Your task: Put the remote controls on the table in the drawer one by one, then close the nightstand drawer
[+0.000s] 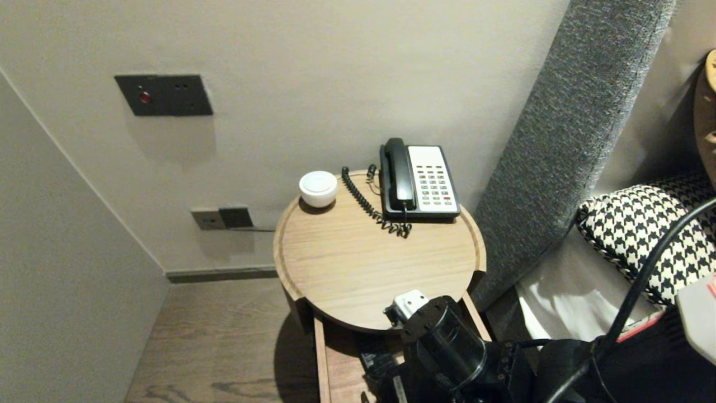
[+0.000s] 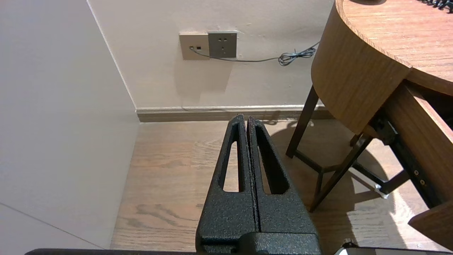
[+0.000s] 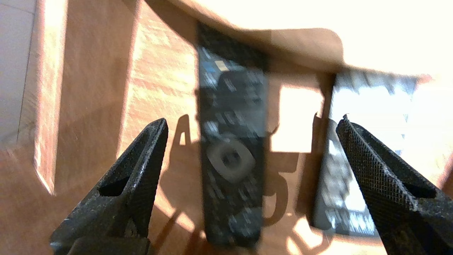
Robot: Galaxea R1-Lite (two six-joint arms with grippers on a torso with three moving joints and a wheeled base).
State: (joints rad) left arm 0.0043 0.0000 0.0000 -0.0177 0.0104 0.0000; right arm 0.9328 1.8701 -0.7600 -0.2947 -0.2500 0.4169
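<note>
So the right gripper (image 3: 252, 120) hung over the open drawer (image 3: 155, 63), fingers spread wide, I'd guess to clear the black remote (image 3: 231, 152) lying between them. The left gripper (image 2: 246, 118) was pinched shut, parked beside the table (image 2: 354, 78).

Robot's right arm (image 1: 447, 347) was bent low in front, wrist tipped downward. The right gripper (image 3: 251, 122) had its fingers spread wide, gripping nothing. The left gripper (image 2: 246, 118) sat parked, fingers pressed together, empty.
</note>
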